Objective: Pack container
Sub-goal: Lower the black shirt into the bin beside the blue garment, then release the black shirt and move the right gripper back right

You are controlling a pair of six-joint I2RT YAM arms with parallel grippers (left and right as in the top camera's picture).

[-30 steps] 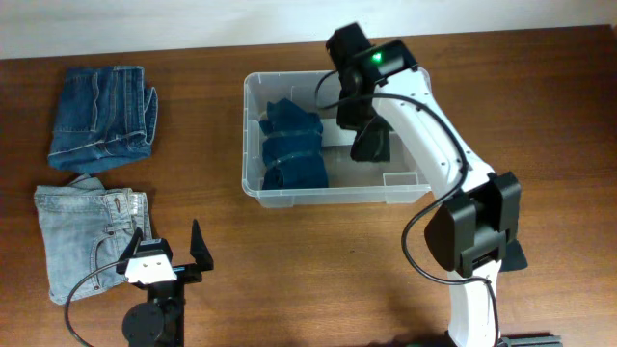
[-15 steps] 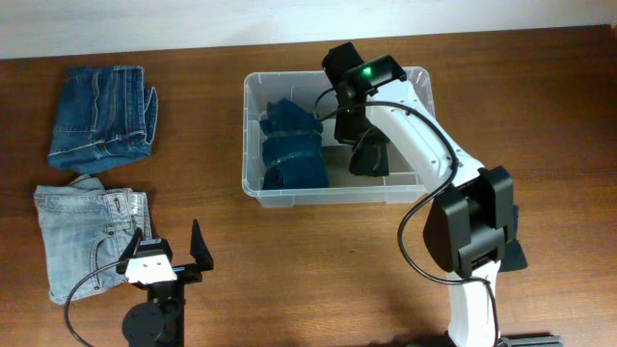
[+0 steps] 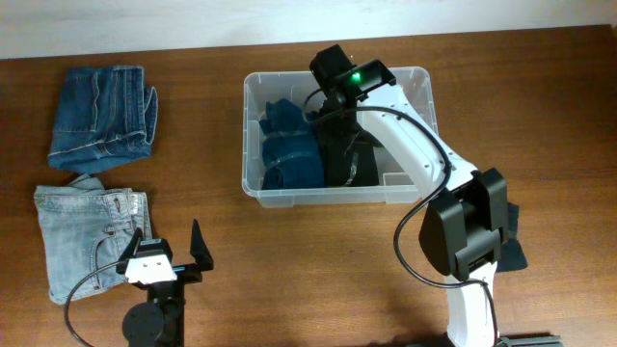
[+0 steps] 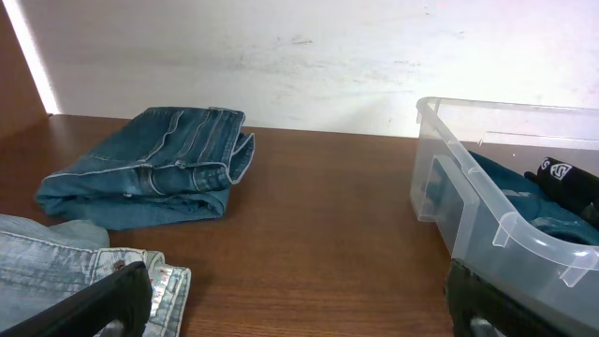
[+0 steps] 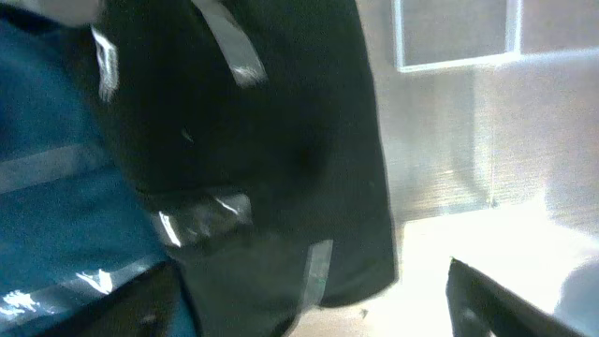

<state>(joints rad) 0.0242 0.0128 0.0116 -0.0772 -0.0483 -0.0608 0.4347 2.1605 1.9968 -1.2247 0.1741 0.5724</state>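
Note:
The container (image 3: 424, 101) is a clear plastic bin at the table's back middle. A folded dark blue garment (image 3: 294, 145) fills its left part. Beside it lies a black garment with reflective strips (image 3: 349, 164). My right gripper (image 3: 337, 116) reaches down into the bin just above the black garment (image 5: 253, 140), jaws open and holding nothing. In the right wrist view the blue garment (image 5: 47, 187) is at the left and the bin's clear moulded plastic at the top right. My left gripper (image 3: 172, 243) stands open over bare table near the front left.
Folded dark blue jeans (image 3: 101, 116) lie at the back left, also in the left wrist view (image 4: 150, 168). Folded light blue jeans (image 3: 87, 231) lie in front of them, close to my left gripper (image 4: 299, 314). The bin's near wall (image 4: 505, 225) stands to its right.
My right gripper moved left and down inside the bin, opened and let go of the black garment, which now lies beside the blue one. The left arm has not moved.

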